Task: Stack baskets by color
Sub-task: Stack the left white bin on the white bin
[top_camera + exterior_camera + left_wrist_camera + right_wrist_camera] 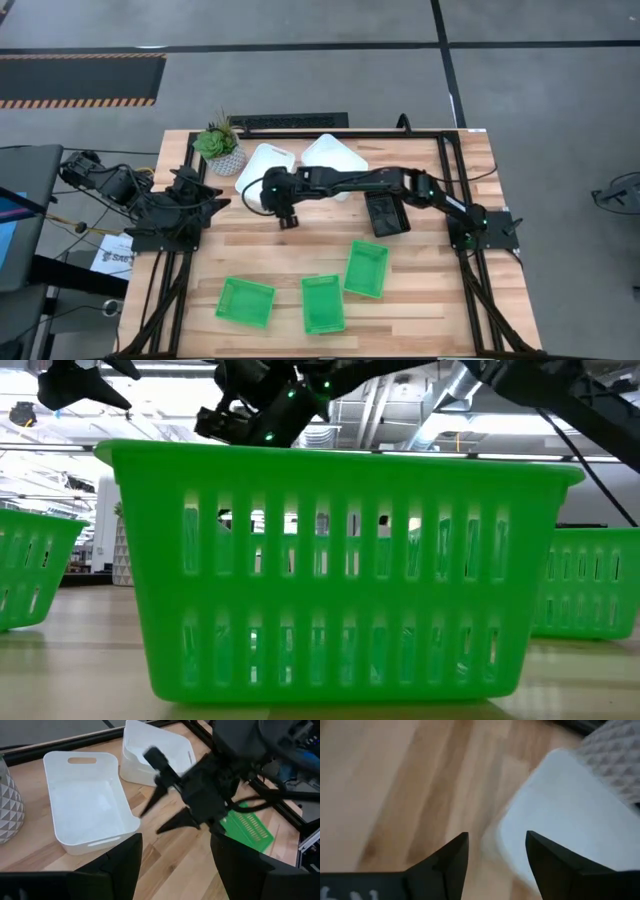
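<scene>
Two white baskets (266,167) (333,160) stand at the far middle of the table; the left one (85,805) rests flat on its bottom. A black basket (385,213) lies partly under my right arm. Three green baskets (245,302) (322,303) (366,268) sit along the near side. My right gripper (152,820) hangs open well above the table beside the left white basket's near corner (530,820), touching nothing. My left gripper (175,870) is open and held back at the table's left edge.
A potted green plant (218,148) in a patterned white pot stands at the far left, next to the left white basket. In the low view one green basket (340,570) fills the foreground. Bare wood lies between the white and green baskets.
</scene>
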